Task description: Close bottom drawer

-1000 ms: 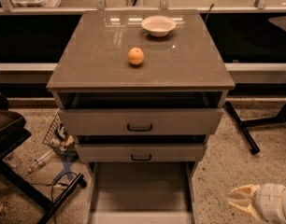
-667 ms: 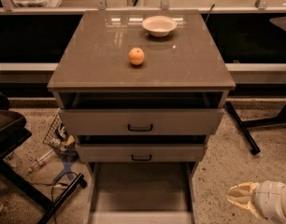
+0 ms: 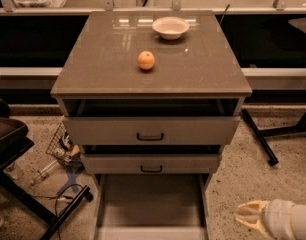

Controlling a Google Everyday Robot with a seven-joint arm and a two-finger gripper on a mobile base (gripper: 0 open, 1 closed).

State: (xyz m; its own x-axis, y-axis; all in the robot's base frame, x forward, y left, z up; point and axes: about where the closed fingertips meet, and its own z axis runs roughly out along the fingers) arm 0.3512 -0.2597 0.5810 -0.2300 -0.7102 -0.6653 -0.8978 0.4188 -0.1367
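Note:
The bottom drawer (image 3: 149, 204) of the grey-brown cabinet is pulled far out, showing its plain grey inside; its front and handle lie below the picture's edge. Above it the mid-width drawer (image 3: 151, 163) and the widest top drawer (image 3: 151, 130), each with a black handle, stand partly open. My gripper (image 3: 248, 217) is at the bottom right, low beside the bottom drawer's right side, not touching it, its pale fingers pointing left.
An orange (image 3: 146, 60) and a white bowl (image 3: 170, 27) sit on the cabinet top (image 3: 203, 64). A black stand leg (image 3: 43, 211), cables and a wire basket (image 3: 60, 145) lie on the floor at left. Another black leg (image 3: 259, 138) is at right.

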